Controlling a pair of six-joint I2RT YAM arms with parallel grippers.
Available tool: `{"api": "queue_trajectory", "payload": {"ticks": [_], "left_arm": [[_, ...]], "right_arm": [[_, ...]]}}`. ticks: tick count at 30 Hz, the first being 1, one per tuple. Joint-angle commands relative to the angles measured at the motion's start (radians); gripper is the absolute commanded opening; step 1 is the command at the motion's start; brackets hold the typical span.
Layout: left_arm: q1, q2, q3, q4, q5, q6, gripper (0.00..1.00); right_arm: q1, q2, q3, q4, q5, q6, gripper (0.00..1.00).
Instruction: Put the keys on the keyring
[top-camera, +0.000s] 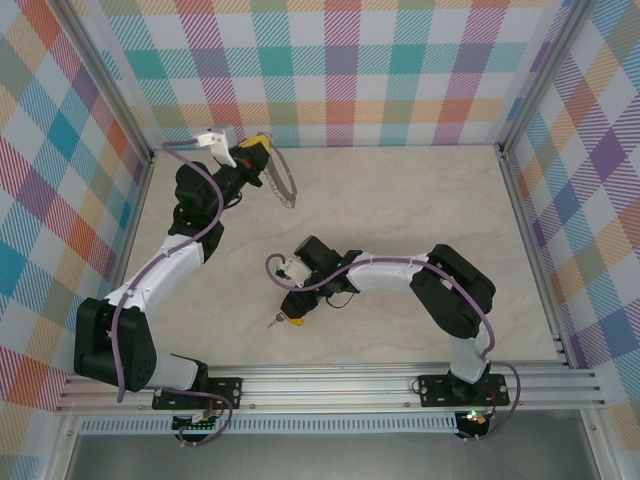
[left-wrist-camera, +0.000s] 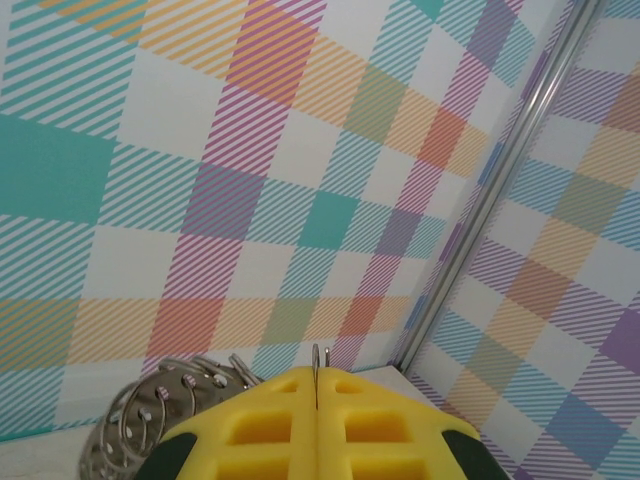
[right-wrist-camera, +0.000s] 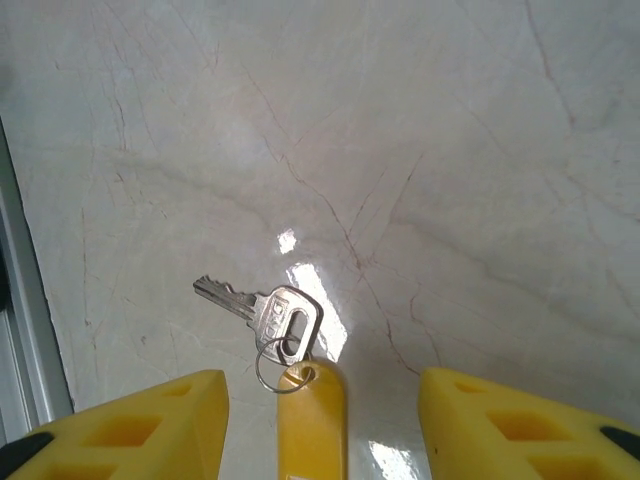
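The keys are one small silver key (right-wrist-camera: 268, 312) joined by a little split ring to a yellow plastic tag (right-wrist-camera: 312, 425). It lies on the marble table, seen from above as a small speck (top-camera: 276, 322) by the right gripper. My right gripper (right-wrist-camera: 322, 388) hangs over it, open, with the tag lying between the two yellow fingers (right-wrist-camera: 170, 415) and touching neither. My left gripper (left-wrist-camera: 318, 378) is shut on the keyring's thin wire over the back left part of the table. The keyring (top-camera: 283, 186) hangs from it, its silvery loops (left-wrist-camera: 160, 410) to the left of the fingers.
Checked walls (top-camera: 340, 60) close the table on three sides, and the left gripper is high over the back left part of the table. An aluminium rail (top-camera: 330, 385) runs along the near edge. The right arm (top-camera: 400, 272) stretches across the table's middle.
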Motion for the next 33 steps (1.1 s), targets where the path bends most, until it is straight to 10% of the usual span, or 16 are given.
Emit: {"api": "queue_trajectory", "payload": {"ticks": [1, 33], "left_arm": [[0.013, 0.003, 0.026, 0.038, 0.016, -0.009, 0.0], [0.012, 0.016, 0.033, 0.025, 0.013, -0.006, 0.0]], "right_arm": [[0.011, -0.025, 0.002, -0.055, 0.001, -0.052, 0.53], [0.099, 0.131, 0.175, -0.206, 0.131, -0.263, 0.45]]}}
